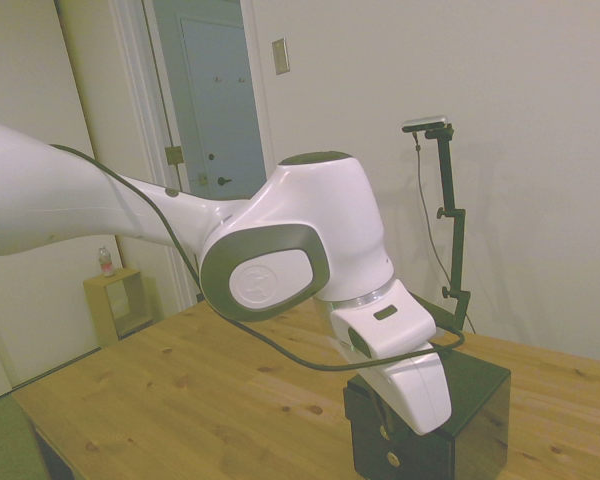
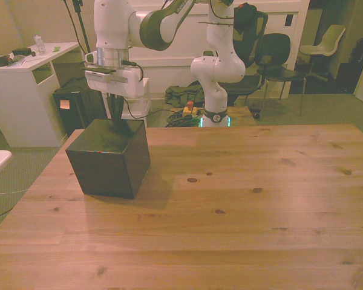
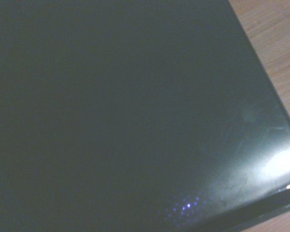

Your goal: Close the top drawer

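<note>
White arm (image 1: 310,215), grey joints, black cable (image 1: 280,345)

Cabinet (image 2: 109,158) on table (image 2: 242,199), toward front view's left; arm (image 2: 118,57) just behind cabinet.

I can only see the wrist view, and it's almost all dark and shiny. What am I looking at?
Observer: That is the top of a small black cabinet standing on a wooden table.
Operator: Where is the gripper?
Observer: The gripper reaches down at the cabinet's far side in the front view.
Operator: Does the cabinet have handles?
Observer: The side view shows one brass knob low on its front, below the arm's white hand.
</note>
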`<act>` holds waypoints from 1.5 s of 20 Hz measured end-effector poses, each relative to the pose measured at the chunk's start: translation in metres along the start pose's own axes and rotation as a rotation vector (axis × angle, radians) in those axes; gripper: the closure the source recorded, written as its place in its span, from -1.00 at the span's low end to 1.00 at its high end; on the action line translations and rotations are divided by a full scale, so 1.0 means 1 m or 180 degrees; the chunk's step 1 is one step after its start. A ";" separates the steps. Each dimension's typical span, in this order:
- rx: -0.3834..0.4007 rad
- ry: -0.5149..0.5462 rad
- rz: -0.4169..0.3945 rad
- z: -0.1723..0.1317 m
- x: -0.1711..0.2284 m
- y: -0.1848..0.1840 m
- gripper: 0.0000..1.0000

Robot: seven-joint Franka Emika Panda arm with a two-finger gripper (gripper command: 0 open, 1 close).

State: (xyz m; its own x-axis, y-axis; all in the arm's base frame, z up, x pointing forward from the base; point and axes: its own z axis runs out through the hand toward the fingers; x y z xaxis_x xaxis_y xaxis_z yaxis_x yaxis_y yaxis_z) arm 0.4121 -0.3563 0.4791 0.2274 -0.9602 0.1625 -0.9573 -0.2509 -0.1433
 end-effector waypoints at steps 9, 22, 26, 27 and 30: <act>0.0020 0.0012 0.0016 -0.001 0.008 -0.002 1.00; 0.0027 0.0026 -0.0023 -0.001 0.007 -0.005 1.00; 0.0028 0.0024 -0.0150 -0.003 -0.009 -0.012 1.00; 0.0023 0.0033 -0.0198 -0.005 -0.016 -0.013 1.00; 0.0042 0.0009 -0.0282 -0.014 -0.038 -0.011 1.00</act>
State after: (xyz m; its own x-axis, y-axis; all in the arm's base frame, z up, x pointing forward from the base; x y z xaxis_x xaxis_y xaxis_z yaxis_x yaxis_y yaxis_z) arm 0.4120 -0.3157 0.4888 0.3105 -0.9338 0.1777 -0.9311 -0.3364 -0.1410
